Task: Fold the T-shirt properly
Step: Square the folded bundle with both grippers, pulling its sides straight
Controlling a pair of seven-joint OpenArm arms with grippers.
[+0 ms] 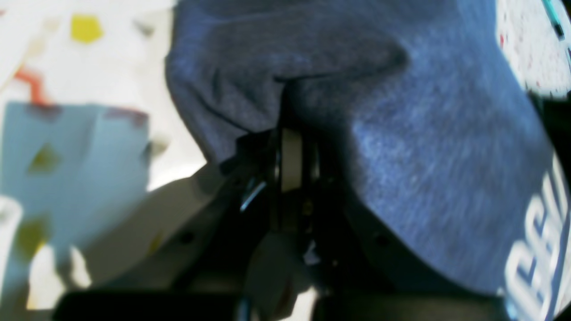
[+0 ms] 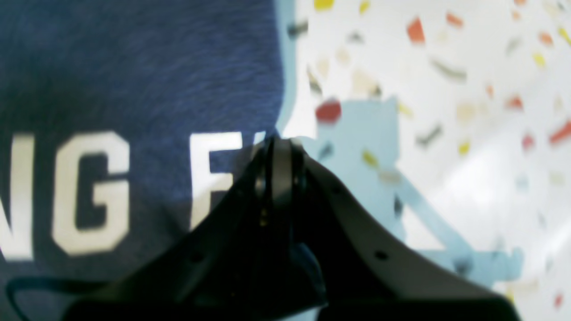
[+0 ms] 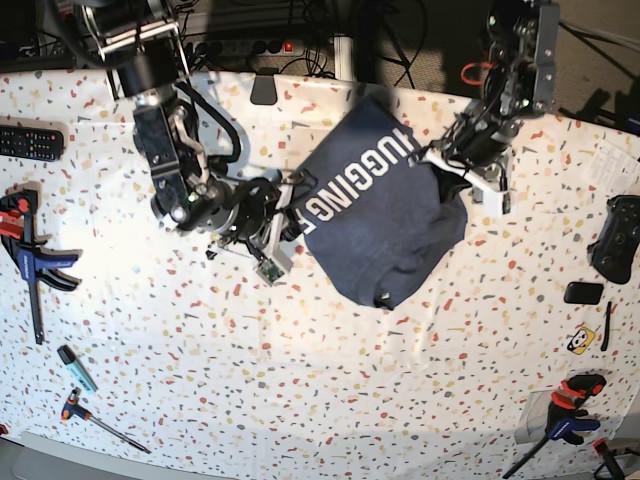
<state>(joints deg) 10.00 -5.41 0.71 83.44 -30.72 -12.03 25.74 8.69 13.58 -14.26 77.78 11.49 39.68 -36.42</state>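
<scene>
Speckled table (image 3: 300, 400) below, the shirt (image 3: 375, 215) hangs stretched between my grippers, left (image 3: 440, 165) and right (image 3: 290, 205), both clamped on its opposite edges.

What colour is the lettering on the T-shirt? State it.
White block lettering on the heathered navy T-shirt; the right wrist view shows it best.

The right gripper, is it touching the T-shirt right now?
Touching. In the right wrist view the right gripper is shut on the edge of the T-shirt, beside the white lettering; no gap shows.
</scene>
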